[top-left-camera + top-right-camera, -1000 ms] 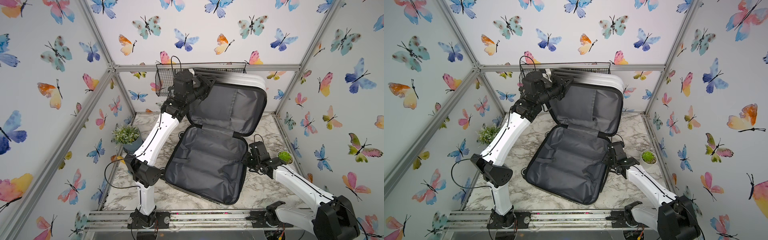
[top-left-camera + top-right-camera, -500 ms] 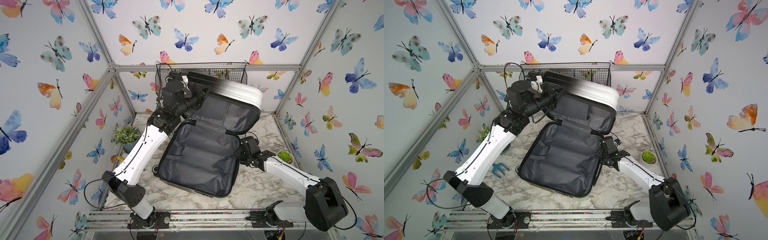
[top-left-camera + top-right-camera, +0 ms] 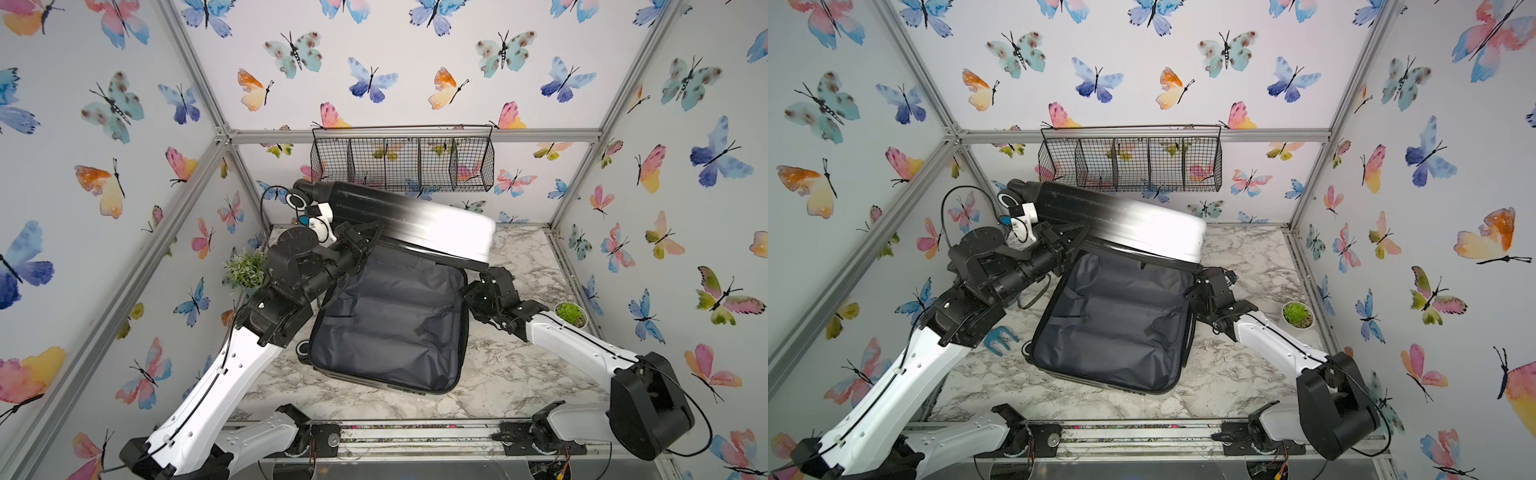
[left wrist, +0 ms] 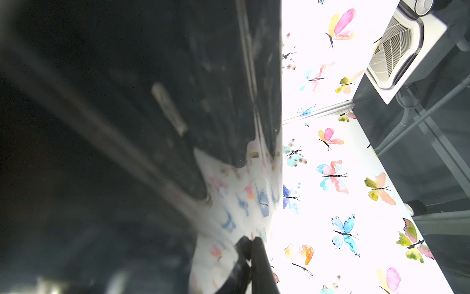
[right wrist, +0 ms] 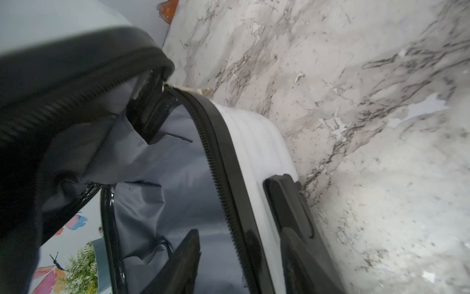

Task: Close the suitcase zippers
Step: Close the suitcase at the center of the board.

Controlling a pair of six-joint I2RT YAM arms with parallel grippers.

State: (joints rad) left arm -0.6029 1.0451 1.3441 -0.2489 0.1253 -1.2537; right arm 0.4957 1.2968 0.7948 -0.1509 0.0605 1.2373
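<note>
The suitcase lies open on the marble, its grey-lined lower half (image 3: 390, 328) flat and its black-to-white lid (image 3: 436, 224) tilted low over the far end, as both top views show (image 3: 1142, 224). My left gripper (image 3: 365, 239) is shut and presses against the lid's left edge; in the left wrist view its fingertips (image 4: 250, 244) meet with nothing seen between them. My right gripper (image 3: 473, 291) is open at the lower half's right rim. In the right wrist view its jaws straddle the black zippers band (image 5: 218, 157), one finger (image 5: 188, 254) over the lining. No pulls show.
A wire basket (image 3: 403, 160) hangs on the back wall just above the lid. A potted plant (image 3: 247, 270) stands by my left arm, a small succulent pot (image 3: 571, 313) by my right forearm. A blue toy (image 3: 998, 336) lies left of the case. The case's black handle (image 5: 287, 203) sits outside the rim.
The lid has swung down from nearly upright to low over the lower half, my left arm dropping with it. The case slid left. My right gripper's jaws have opened.
</note>
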